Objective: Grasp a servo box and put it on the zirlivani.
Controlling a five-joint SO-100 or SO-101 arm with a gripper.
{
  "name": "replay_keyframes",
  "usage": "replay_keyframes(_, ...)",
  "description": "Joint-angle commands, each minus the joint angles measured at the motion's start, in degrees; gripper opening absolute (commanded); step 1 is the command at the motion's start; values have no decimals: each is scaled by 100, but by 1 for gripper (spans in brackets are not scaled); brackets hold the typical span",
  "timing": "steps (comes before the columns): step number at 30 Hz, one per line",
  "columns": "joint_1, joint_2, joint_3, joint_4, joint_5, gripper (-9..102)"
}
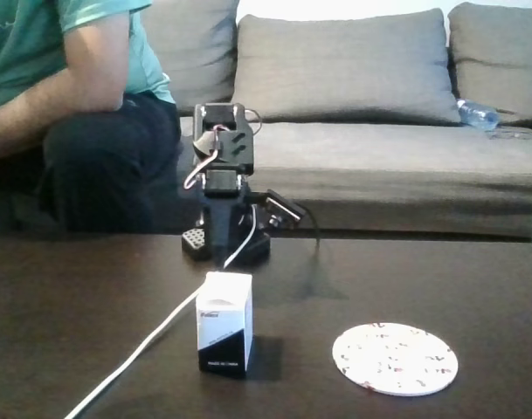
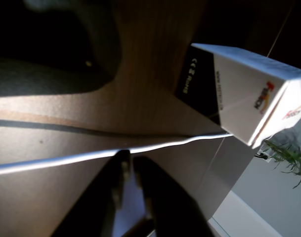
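Box (image 1: 224,325) stands upright on the dark table (image 1: 475,288), lower centre-left of the fixed view, white top, black lower part cut on a diagonal, small print on the front. Nothing grips it. In the wrist view the box (image 2: 249,94) sits at upper right, tilted by the camera angle, white faces with a red logo and a black side with printed marks.

Disc (image 1: 395,358) lies flat at lower right of the fixed view, white with reddish and dark specks, well apart from the box, to its right.

A white cable (image 1: 152,336) runs from the lower left edge of the fixed view, past the box's left side, up to the arm (image 1: 222,175). In the wrist view the cable (image 2: 91,157) crosses the frame left to right, ending near the box's lower corner.

Arm is folded behind the box, centre of the fixed view, base on the table's far edge. Gripper (image 2: 129,159) enters the wrist view from the bottom edge, dark fingers with only a narrow gap at the tips, closed or nearly so, empty, short of the box.

Behind the table: grey sofa (image 1: 362,113), a seated person (image 1: 73,96) at upper left, a plastic bottle (image 1: 478,114) on the sofa at upper right.
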Motion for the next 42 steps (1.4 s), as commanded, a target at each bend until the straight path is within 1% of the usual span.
replay_keyframes(1, 211, -44, -26, 193, -35, 0)
replay_keyframes(31, 211, -44, -123, 255, -44, 0)
replay_keyframes(34, 281, -141, -1020, 396, -53, 0)
replay_keyframes(37, 167, -316, -2786, 686, -53, 1)
replay_keyframes(39, -35, -1020, -3797, 747, -62, 1)
replay_keyframes(42, -18, -3023, -5045, 773, -114, 2)
